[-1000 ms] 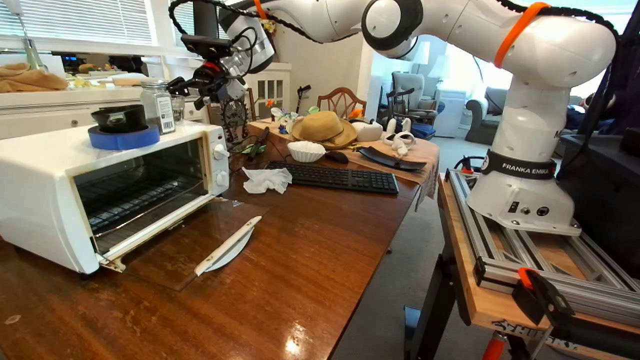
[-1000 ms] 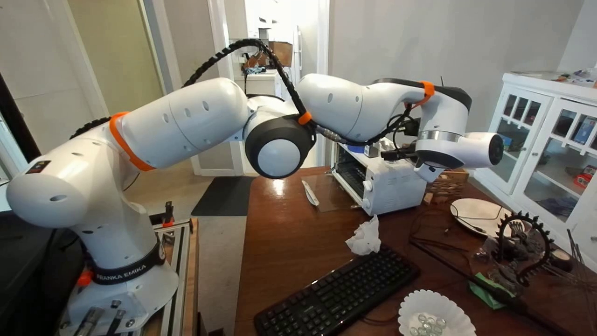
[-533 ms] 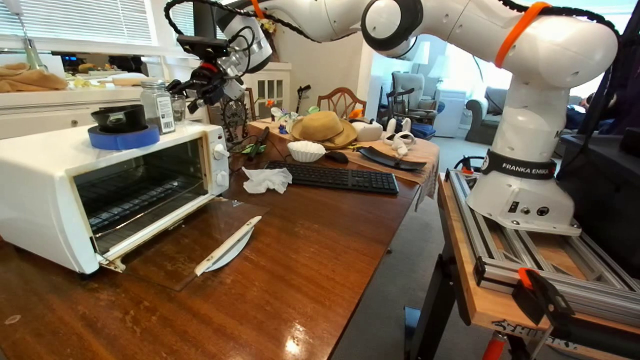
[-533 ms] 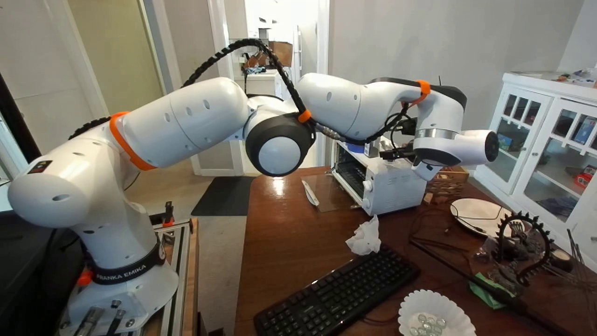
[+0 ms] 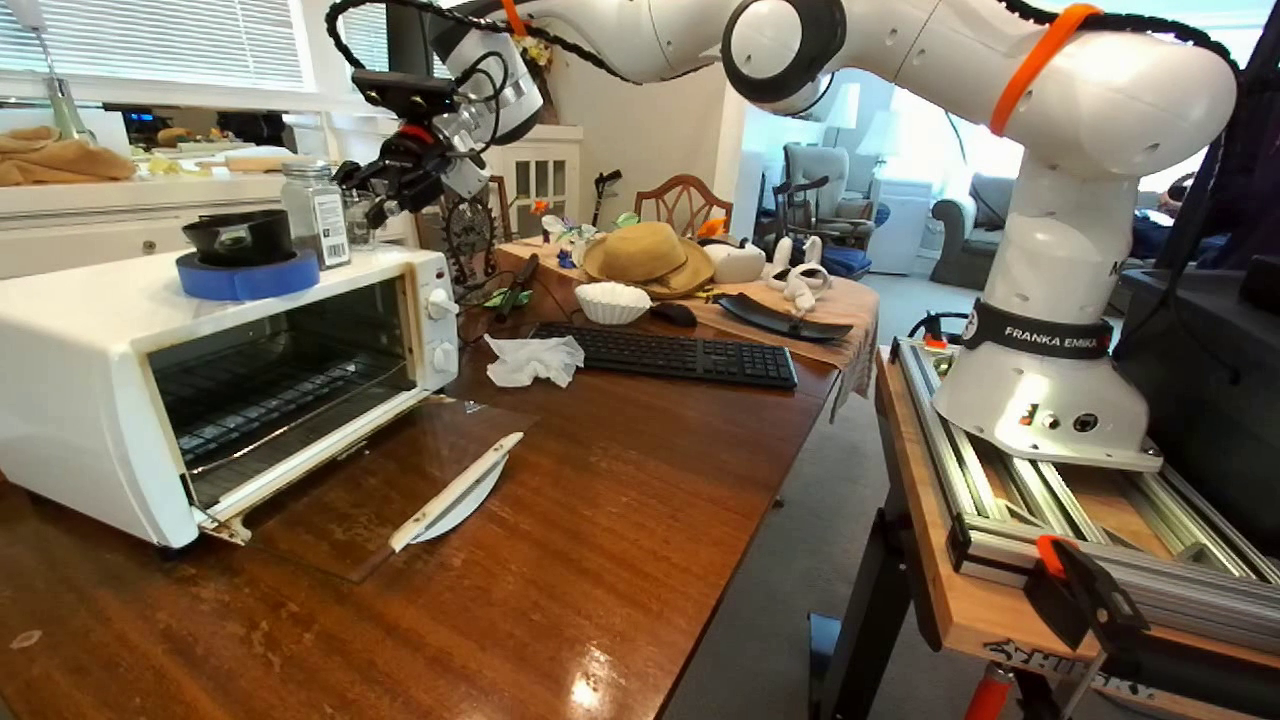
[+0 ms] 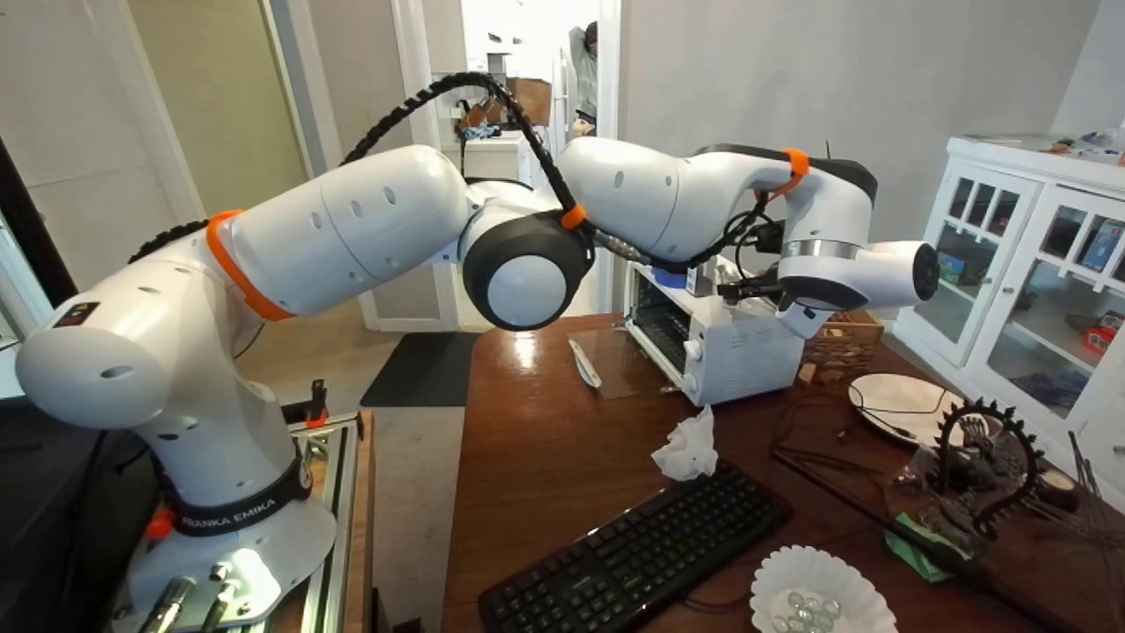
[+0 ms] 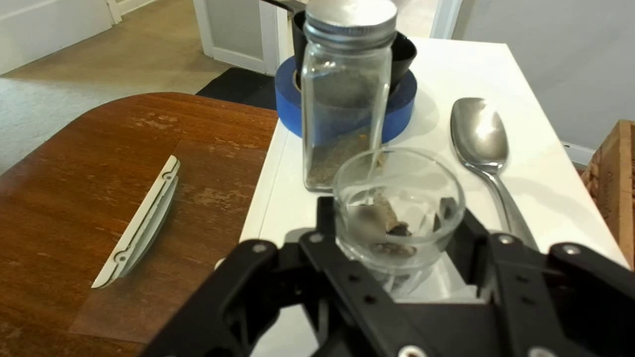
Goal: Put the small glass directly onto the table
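Note:
The small glass [image 7: 402, 198], a short clear tumbler, stands on the white toaster oven's top [image 7: 471, 64]. In the wrist view my gripper [image 7: 393, 217] has a black finger against either side of it, shut on the glass. Brown and dark bits show inside the glass or through it. In an exterior view the glass [image 5: 358, 225] sits at the oven's far end, partly covered by the gripper [image 5: 364, 195]. The other exterior view angle hides the glass behind the wrist. Below lies the glossy reddish-brown table [image 5: 600, 540].
Close beside the glass rises a taller lidded jar [image 7: 345, 99]. Behind it are blue tape [image 7: 287, 99] and a black cup [image 5: 238, 235]. A spoon [image 7: 478, 134] lies on the oven. The lowered oven door's handle [image 5: 457, 492], a keyboard [image 6: 642, 545] and a crumpled tissue [image 6: 688, 447] occupy the table.
My gripper's fingers have drawn together onto the small glass, and the wrist has shifted slightly. The glass stays in place on the oven. A person now appears in the far doorway.

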`<state>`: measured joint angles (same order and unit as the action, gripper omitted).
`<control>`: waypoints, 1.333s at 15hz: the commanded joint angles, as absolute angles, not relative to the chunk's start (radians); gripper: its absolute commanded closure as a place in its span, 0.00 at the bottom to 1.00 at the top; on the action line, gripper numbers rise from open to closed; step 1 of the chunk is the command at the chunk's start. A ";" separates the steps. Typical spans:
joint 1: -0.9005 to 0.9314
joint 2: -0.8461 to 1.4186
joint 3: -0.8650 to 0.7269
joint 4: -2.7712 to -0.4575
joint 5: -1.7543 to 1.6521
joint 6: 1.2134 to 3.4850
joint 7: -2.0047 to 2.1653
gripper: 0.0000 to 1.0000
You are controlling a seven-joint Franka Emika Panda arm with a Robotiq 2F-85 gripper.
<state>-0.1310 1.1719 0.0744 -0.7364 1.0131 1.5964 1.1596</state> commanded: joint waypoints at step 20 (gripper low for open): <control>-0.272 1.082 0.026 -0.831 0.776 0.843 0.995 0.69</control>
<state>-0.2766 1.0839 0.0408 -0.7921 0.8087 0.8559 1.0230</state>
